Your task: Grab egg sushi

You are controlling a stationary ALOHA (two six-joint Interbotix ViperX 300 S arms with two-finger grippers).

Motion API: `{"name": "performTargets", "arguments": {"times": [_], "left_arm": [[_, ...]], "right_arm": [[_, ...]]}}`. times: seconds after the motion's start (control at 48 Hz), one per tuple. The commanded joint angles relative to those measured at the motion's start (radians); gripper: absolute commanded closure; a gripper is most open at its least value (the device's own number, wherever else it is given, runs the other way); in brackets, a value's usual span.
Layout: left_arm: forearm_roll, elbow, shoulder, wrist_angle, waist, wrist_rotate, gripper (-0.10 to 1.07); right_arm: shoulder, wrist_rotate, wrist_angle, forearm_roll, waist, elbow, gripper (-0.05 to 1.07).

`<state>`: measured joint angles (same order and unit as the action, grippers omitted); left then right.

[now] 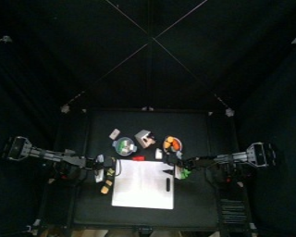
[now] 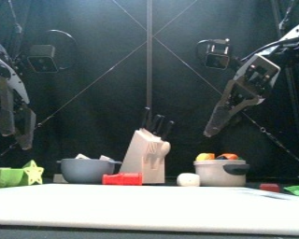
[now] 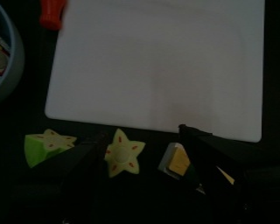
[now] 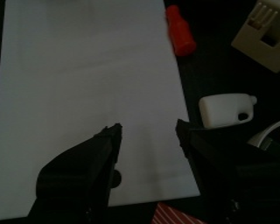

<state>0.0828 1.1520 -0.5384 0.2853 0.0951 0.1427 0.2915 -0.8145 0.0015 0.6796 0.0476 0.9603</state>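
Left hand (image 3: 136, 175) jaws apart, egg sushi (image 3: 178, 160) below them, beside star piece (image 3: 123, 151)

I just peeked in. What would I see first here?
The big white board in the middle of the black table stands out most. Right beside its edge lie a yellow star and the small pale-yellow egg sushi, with the left gripper above them, jaws open. Behind the board stands a knife block.

Egg sushi (image 3: 175, 160) beside board (image 3: 160, 70) (left edge)
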Motion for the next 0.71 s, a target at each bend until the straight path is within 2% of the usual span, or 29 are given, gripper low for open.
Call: {"name": "performTargets", "arguments": {"times": [0.0, 0.167, 0.688], "left_arm": [[0.002, -0.026, -0.005, 0.0, 0.008, 0.0, -0.01], [0.025, -0.034, -0.005, 0.028, 0.018, -0.002, -0.01], [0.238, -0.083, -0.005, 0.225, 0.037, 0.003, -0.01]], "right_arm": [[0.011, 0.0, -0.003, -0.002, 0.005, -0.023, 0.15], [0.011, 0.0, -0.003, -0.002, 0.005, -0.023, 0.15], [-0.005, 0.0, -0.003, -0.002, 0.005, -0.035, 0.15]]}}
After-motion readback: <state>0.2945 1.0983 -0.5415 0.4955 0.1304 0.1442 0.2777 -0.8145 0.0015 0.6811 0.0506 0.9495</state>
